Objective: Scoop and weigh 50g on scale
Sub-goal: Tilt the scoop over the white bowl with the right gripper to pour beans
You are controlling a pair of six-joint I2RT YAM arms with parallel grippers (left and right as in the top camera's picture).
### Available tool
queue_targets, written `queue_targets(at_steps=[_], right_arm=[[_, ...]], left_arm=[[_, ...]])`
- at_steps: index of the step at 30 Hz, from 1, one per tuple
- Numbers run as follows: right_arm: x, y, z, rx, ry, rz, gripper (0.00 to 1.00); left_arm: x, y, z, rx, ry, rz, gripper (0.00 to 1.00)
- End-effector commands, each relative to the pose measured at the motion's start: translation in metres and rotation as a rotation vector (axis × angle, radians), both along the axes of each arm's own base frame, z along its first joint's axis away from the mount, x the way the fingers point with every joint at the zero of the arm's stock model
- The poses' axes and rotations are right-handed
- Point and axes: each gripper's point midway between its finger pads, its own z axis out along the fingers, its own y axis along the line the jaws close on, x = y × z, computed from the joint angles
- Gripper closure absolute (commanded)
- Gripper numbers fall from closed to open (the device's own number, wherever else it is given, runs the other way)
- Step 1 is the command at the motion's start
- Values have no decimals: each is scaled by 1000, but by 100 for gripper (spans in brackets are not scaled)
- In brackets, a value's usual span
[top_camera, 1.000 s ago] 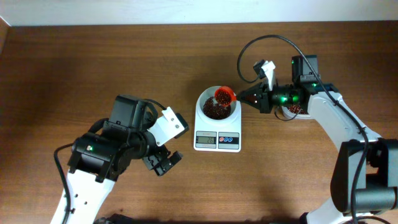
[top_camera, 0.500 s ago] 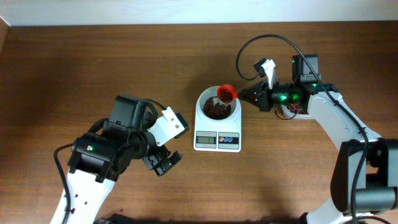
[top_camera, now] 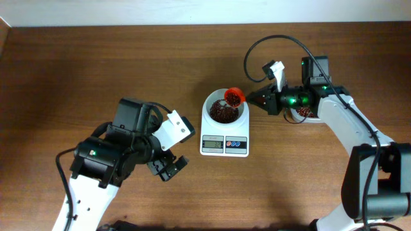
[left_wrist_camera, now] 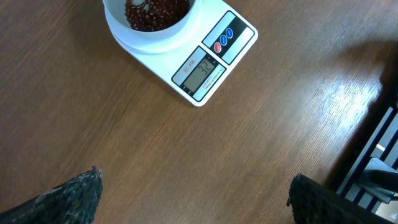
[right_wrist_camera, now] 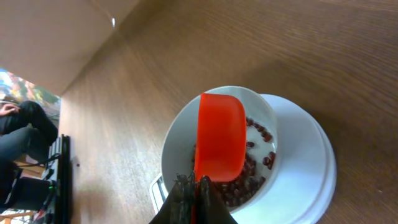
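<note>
As we viewed the table [top_camera: 96, 58] from above, the scale [top_camera: 224, 145] sat near center, and its white bowl [top_camera: 207, 108] contained the beans [top_camera: 221, 114]. We found the right gripper [top_camera: 252, 99] at 3 o'clock of the bowl. Its fingers [right_wrist_camera: 186, 190] were clamped tight on the handle of the orange scoop [top_camera: 233, 97], whose cup hung tilted over the bowl's 1 o'clock rim, above the beans. We found the left gripper [top_camera: 168, 168] at 8 o'clock of the scale, well apart, fingers fully spread and holding nothing.
</note>
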Motion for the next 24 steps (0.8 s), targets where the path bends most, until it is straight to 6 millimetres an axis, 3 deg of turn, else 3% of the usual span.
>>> queue_targets(at_steps=[1, 17, 24], right_arm=[[-4, 4, 5, 40, -1, 25, 96], [-1, 4, 9, 35, -90, 57, 96], [1, 3, 7, -13, -240, 116, 96]], left_arm=[[1, 0, 9, -16, -20, 14, 1], [1, 0, 9, -16, -20, 14, 1], [1, 0, 9, -16, -20, 14, 1]])
